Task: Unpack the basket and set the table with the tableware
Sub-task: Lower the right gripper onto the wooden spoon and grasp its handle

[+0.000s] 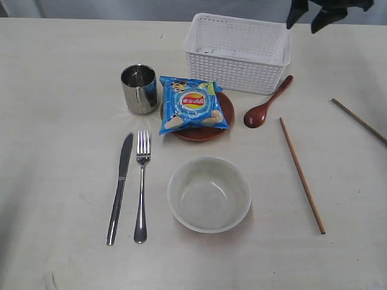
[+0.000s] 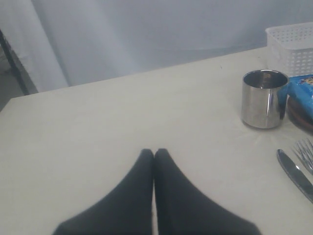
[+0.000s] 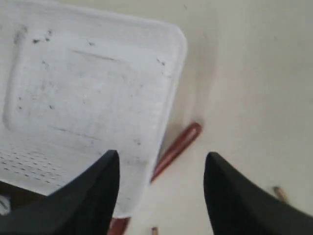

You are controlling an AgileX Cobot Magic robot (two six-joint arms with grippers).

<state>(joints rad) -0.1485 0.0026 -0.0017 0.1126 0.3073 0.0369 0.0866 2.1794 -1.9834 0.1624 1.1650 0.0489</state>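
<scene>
The left black two-fingered pincer [image 2: 154, 152] shows only in its own wrist view. Its dark tapered fingers [image 2: 132, 196] lie pressed together along their inner edges, the tips meeting in one point, so the jaws are fully closed with nothing between them. It sits fairly high, angled forward over the pale cream surface [image 2: 98, 117]. The right black pincer [image 1: 308, 18] hangs at the far edge of the exterior view, right of the middle, held up off the surface with its fingertips pointing down; the arm above it is cut off. Its wrist view shows this pincer [image 3: 160, 164] with both broad fingers [image 3: 98, 196] standing wide apart, jaws spread, gripping nothing.
</scene>
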